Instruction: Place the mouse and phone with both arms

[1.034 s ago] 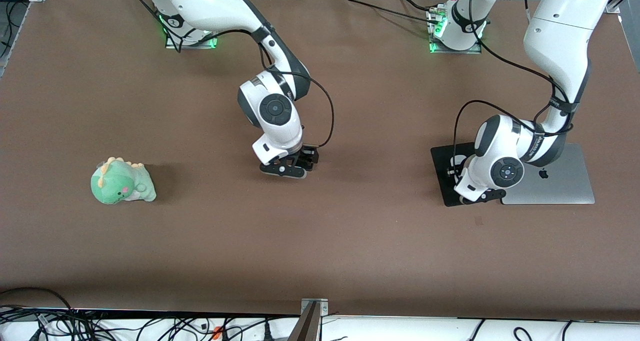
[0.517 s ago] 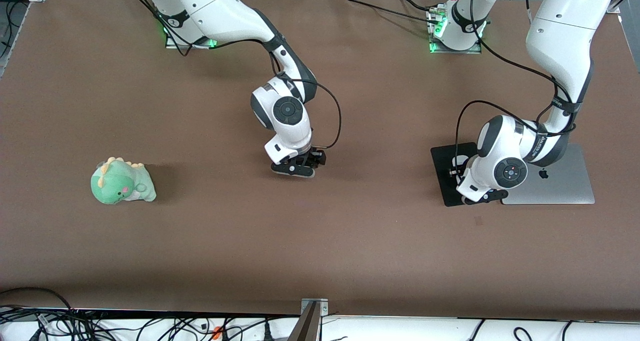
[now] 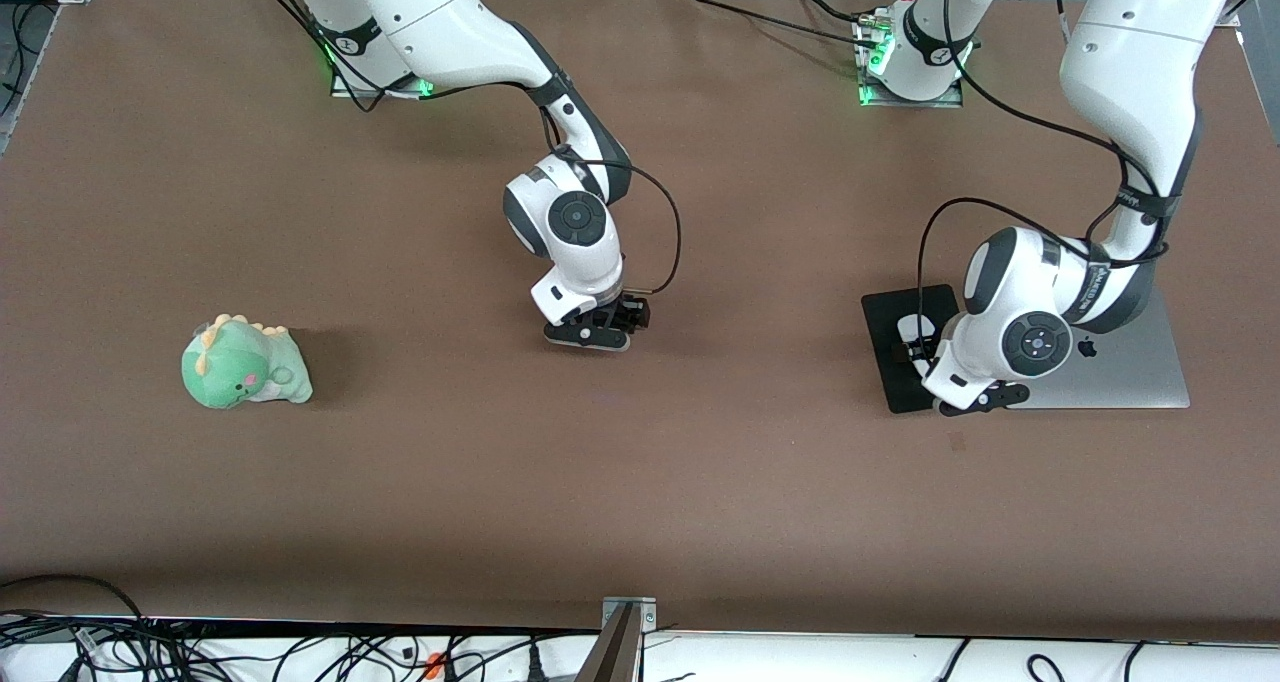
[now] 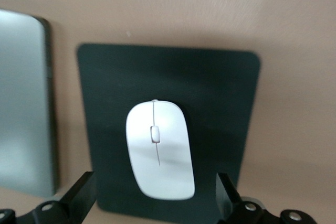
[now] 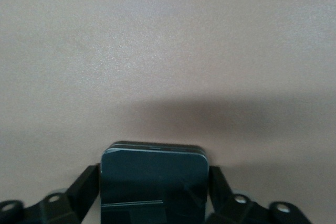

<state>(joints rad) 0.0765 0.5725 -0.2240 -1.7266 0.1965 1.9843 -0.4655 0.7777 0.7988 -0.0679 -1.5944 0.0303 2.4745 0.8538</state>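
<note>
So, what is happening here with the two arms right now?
The left pincer is open over the black mouse pad, its fingers spread either side of the white mouse that lies on the pad. The pad sits beside the grey laptop, toward the left arm's end of the table. The right pincer is starting to close on the black phone over the bare middle of the table. A green plush dinosaur lies untouched toward the right arm's end.

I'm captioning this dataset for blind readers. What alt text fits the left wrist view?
A white mouse lies on a black mouse pad on the brown table, between the open fingers of the left pincer, which do not touch it. A grey laptop lies beside the pad.
</note>
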